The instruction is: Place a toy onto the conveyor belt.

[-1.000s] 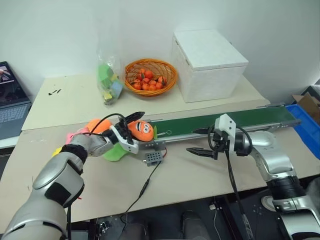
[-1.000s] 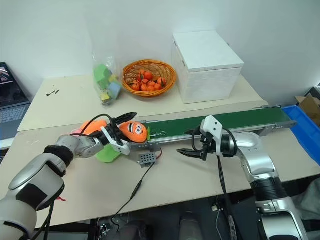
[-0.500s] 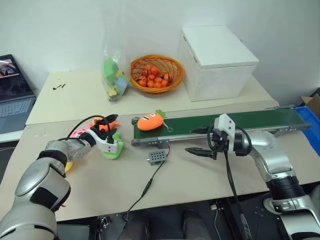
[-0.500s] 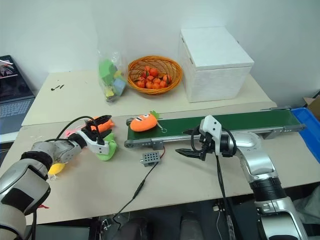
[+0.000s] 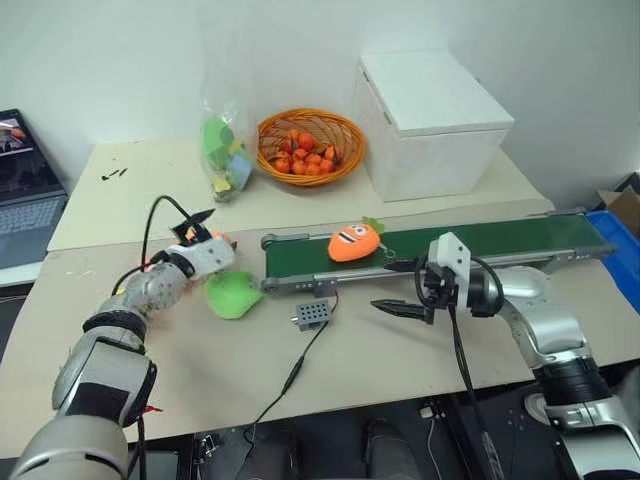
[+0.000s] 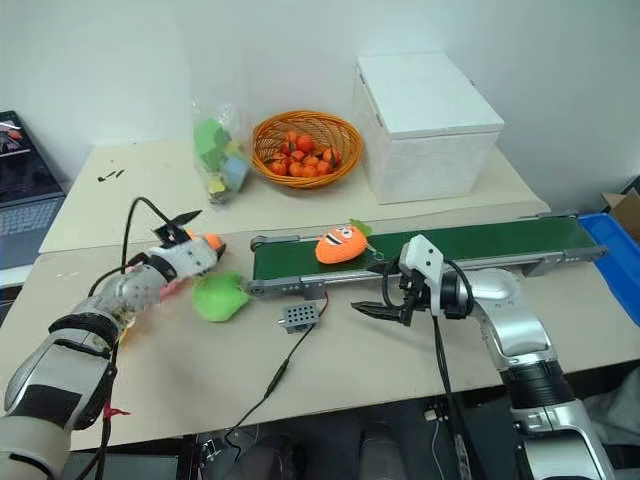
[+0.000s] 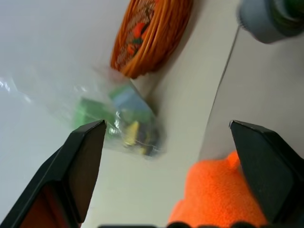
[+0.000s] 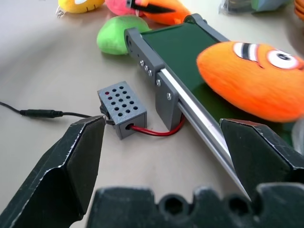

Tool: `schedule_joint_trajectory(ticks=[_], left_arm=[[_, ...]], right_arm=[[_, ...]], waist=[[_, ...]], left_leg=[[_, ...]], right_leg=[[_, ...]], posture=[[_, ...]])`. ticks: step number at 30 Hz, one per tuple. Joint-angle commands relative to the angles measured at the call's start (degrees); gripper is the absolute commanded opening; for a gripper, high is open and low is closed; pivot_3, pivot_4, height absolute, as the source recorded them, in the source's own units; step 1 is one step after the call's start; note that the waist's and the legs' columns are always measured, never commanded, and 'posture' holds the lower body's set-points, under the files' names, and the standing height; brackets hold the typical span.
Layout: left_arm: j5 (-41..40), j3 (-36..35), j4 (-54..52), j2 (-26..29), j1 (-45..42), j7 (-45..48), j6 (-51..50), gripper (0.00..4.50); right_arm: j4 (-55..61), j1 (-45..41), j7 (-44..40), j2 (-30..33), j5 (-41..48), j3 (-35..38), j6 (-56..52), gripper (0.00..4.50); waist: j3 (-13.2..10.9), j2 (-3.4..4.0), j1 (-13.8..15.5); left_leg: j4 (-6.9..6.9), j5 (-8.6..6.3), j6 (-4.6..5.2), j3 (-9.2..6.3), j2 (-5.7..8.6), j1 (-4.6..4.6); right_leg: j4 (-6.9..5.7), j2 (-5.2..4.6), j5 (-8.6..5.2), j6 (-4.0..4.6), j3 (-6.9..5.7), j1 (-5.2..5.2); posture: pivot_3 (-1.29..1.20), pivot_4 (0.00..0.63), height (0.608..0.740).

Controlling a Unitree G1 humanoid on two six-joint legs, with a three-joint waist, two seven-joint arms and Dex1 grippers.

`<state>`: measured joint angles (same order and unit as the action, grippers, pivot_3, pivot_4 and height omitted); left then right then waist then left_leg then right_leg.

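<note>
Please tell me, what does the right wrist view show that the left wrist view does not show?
Right wrist view: the toy lying on the conveyor belt, a small grey box with a red wire beside the frame, a green plush, and the open right gripper. Left wrist view: the wicker basket, a clear bag of coloured blocks, and the open left gripper. Both share the beige table and a plain orange plush.
</note>
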<state>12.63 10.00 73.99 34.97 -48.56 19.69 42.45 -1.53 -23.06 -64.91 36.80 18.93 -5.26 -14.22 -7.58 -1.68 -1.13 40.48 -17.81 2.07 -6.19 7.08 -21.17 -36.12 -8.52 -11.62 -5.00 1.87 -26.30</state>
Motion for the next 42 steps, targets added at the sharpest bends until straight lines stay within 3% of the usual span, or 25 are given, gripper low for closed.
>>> schedule_joint_trajectory(ticks=[1, 5, 9, 15, 24, 42], left_arm=[[-23.47, -12.63, -12.15, -1.76, 1.57, 30.71, -17.98, 4.43], [-40.74, -15.43, -40.77, 2.02, 12.36, 46.13, -49.4, 4.43], [-47.07, -19.06, -55.63, 9.14, 22.43, 49.27, -63.26, 4.43], [-44.85, -25.47, -62.39, 10.61, 28.51, 42.83, -61.27, 4.43], [-41.7, -22.29, -74.32, 7.43, 34.54, 40.84, -57.41, 4.43], [-39.28, -19.6, -74.68, 4.63, 32.77, 38.09, -57.08, 4.43]], right_arm=[[4.44, 0.67, 1.16, 0.98, 1.82, 3.01, -1.09, 4.5], [8.22, 2.38, 2.65, 1.05, 2.97, 4.09, -3.33, 4.5], [12.56, 4.76, 4.37, 1.56, 4.51, 5.54, -5.78, 4.5], [16.16, 6.54, 5.85, 2.01, 6.33, 6.99, -8.39, 4.5], [14.49, 4.58, 5.4, 1.23, 6.16, 5.47, -8.65, 4.5], [11.13, 3.04, 5.17, -0.49, 5.15, 3.95, -7.16, 4.5]], waist=[[-0.01, 0.02, -0.17], [-0.02, 0.04, -1.61], [-0.06, 0.09, -3.03], [-0.15, 0.25, -1.36], [-0.15, 0.25, 0.53], [-0.16, 0.25, 0.31]], left_leg=[[0.06, -0.02, 0.03, 0.0, -0.01, -0.02], [0.33, -0.16, 0.26, -0.02, -0.04, -0.12], [0.31, -0.25, 0.28, -0.03, -0.06, -0.04], [0.31, -0.19, 0.13, -0.01, -0.09, 0.25], [0.24, -0.21, 0.13, 0.01, -0.06, 0.3], [0.21, -0.22, 0.14, 0.07, -0.09, 0.29]], right_leg=[[-0.02, 0.0, 0.0, 0.0, -0.01, 0.0], [-0.19, -0.02, 0.01, -0.01, 0.02, 0.03], [-0.21, 0.03, 0.02, -0.01, 0.11, 0.0], [0.03, 0.06, 0.11, 0.15, 0.11, 0.17], [0.13, 0.05, 0.13, 0.18, 0.11, 0.23], [0.15, 0.05, 0.13, 0.18, 0.13, 0.21]], posture=[[0.0, 0.15, 0.74], [0.0, 0.15, 0.74], [0.0, 0.15, 0.74], [0.0, 0.15, 0.74], [0.0, 0.15, 0.74], [0.0, 0.15, 0.74]])
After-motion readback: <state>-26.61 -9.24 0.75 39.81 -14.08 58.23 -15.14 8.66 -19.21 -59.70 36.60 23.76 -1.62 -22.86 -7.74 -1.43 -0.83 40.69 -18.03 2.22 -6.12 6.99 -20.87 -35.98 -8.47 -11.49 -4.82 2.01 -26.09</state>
